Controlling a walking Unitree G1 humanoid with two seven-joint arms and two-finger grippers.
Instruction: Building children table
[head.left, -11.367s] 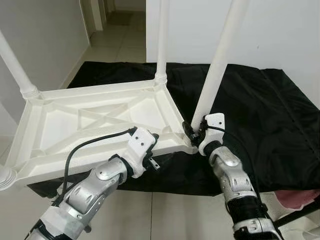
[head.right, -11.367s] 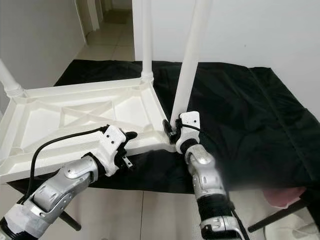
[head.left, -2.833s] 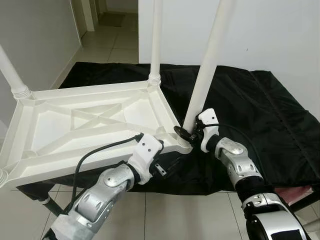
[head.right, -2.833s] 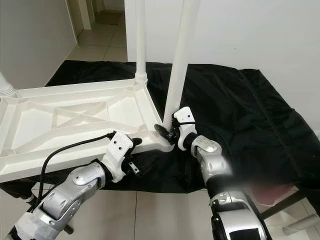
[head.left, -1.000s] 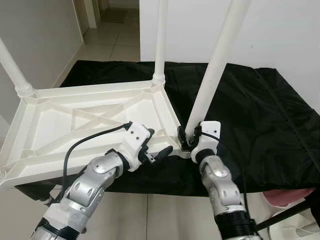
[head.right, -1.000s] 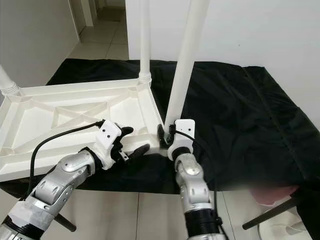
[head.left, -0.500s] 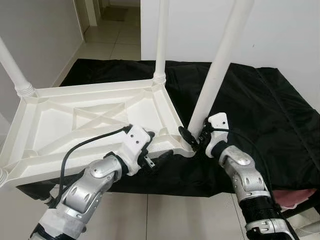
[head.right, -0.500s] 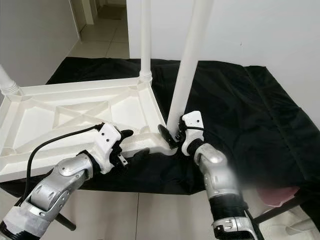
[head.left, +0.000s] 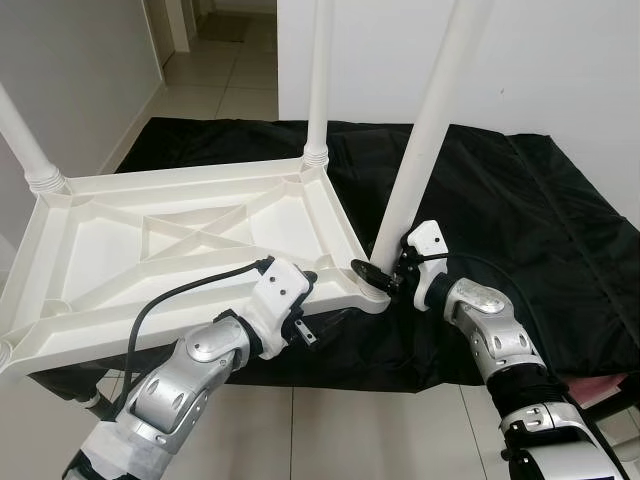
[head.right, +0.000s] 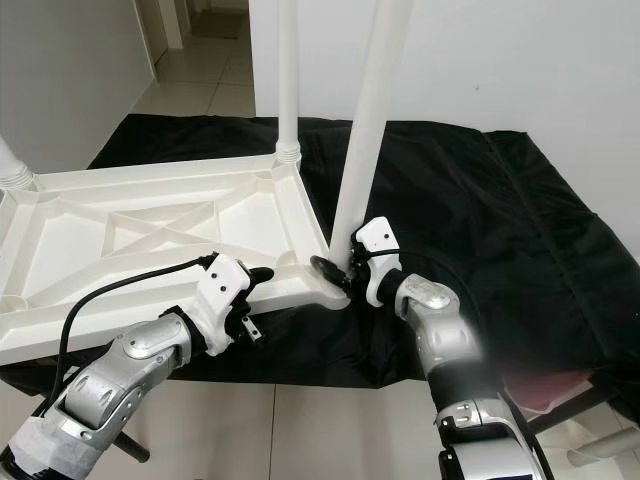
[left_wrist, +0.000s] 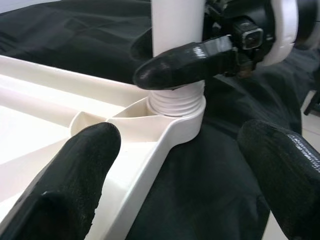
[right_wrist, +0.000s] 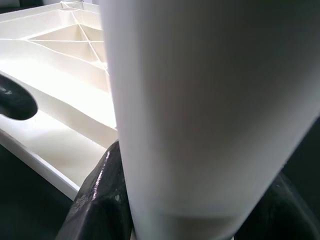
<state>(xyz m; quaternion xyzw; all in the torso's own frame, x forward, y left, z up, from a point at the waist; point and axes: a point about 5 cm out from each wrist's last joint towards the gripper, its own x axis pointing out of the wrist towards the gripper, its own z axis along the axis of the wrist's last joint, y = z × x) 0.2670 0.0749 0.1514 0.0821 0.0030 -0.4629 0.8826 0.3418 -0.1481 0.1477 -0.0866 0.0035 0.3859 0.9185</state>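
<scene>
White plastic children's table (head.left: 190, 240) lies upside down, ribbed underside up, across the left half of the frame. Legs stick upward from its corners; the near-right leg (head.left: 425, 140) leans slightly right, its threaded base seated in the corner socket (left_wrist: 177, 107).

I can read no text, label, brand or number anywhere before me; the white plastic and black cloth look plain, though finer marks may be too small to make out.
</scene>
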